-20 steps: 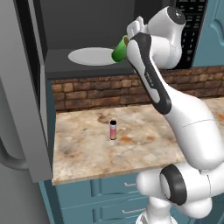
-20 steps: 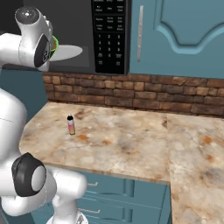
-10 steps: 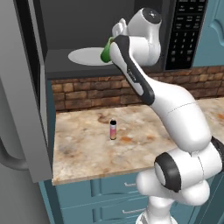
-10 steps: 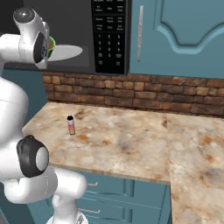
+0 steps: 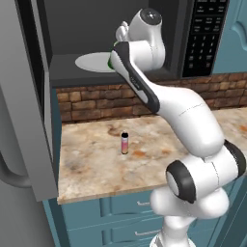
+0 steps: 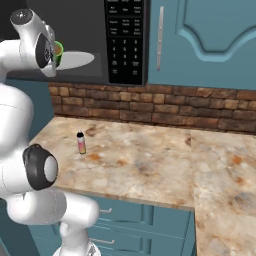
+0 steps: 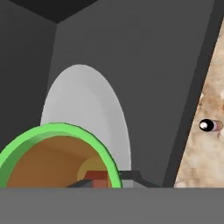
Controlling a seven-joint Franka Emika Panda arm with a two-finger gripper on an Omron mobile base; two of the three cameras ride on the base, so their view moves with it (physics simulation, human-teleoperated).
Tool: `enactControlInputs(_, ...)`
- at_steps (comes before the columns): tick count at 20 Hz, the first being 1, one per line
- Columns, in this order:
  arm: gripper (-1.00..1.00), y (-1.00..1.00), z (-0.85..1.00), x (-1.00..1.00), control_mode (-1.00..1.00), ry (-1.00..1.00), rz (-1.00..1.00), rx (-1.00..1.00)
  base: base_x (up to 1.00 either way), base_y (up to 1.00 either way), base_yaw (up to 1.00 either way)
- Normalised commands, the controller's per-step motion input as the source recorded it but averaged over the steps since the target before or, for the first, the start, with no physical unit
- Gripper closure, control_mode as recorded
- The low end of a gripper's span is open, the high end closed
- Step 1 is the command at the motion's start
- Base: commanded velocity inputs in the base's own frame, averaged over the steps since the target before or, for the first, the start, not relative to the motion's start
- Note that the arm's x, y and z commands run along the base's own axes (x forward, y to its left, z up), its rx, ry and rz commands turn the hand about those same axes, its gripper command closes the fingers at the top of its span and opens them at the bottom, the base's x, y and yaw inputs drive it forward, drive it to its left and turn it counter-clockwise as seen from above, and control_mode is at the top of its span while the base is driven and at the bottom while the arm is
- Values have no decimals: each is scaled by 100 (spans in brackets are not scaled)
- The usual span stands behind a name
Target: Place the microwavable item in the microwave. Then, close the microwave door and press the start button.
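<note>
gripper (image 7: 107,181): clamped on green cup (image 7: 59,155), brown liquid visible | cup: held at microwave (image 5: 120,43) cavity mouth, just over near edge of white turntable plate (image 5: 91,62) | microwave door (image 5: 29,96): swung open to the left | keypad panel (image 6: 126,40): right of cavity | pink bottle (image 5: 125,143): upright on surface (image 5: 96,159), below the cavity

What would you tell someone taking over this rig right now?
Gripper: shut on the green cup, held at the microwave opening, above the edge of the white turntable.
Microwave door: swung open at the left.
Pink bottle: standing on the counter, untouched.
Done: cup lifted to the cavity.
Left: set the cup on the turntable, let go, close the door, press start on the keypad.
</note>
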Motion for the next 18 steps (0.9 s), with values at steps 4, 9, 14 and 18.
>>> enactControlInputs(4,100,1,-9,44,-100,12,0,-18,0,0,0)
enactControlInputs(9,100,10,-2,57,-100,13,0,-13,0,0,0)
enactControlInputs(14,100,12,-16,40,-100,3,2,-7,0,0,0)
enactControlInputs(18,100,7,-49,3,-100,0,3,-6,0,0,0)
